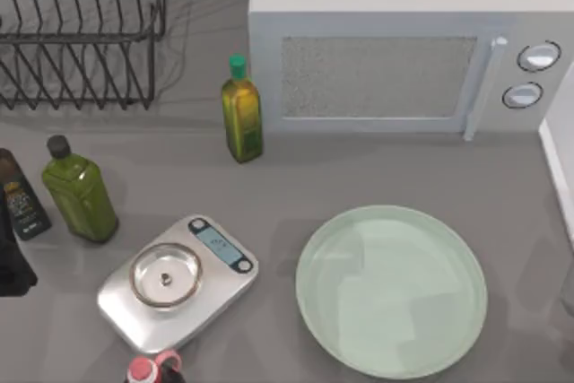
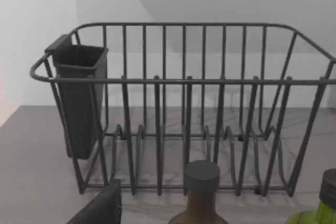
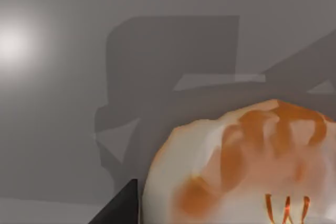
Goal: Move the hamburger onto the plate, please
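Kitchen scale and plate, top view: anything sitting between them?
Nothing. In the top view the stretch of grey table between the kitchen scale and the plate is bare; the two sit side by side, apart.

Grey table, plate, scale, microwave, rack, oil bottles.

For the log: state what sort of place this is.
Most likely a kitchen counter, rendered in simulation: a microwave at the back, a wire dish rack beside it, and a kitchen scale among oil bottles.

Overhead above table; left wrist toward rack; right wrist tight on hamburger.
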Motion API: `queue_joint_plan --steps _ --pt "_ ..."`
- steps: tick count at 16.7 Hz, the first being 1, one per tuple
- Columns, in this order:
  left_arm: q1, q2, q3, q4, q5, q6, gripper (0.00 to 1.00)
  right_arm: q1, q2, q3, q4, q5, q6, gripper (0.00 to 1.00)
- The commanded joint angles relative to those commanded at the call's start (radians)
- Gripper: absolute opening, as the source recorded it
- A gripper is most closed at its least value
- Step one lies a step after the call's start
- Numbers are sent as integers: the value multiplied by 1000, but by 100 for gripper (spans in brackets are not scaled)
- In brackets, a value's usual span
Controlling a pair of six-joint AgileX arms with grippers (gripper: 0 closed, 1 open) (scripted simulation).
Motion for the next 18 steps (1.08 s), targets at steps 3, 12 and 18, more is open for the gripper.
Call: queue_joint_plan --steps 3,12,18 --pt "0 0 0 0 0 0 100 0 0 0 0 0 0 0" --pt "0 0 0 0 0 0 100 -1 -83 85 -152 -8 12 0" --pt "0 0 0 0 0 0 100 -6 -183 262 -466 -8 6 0"
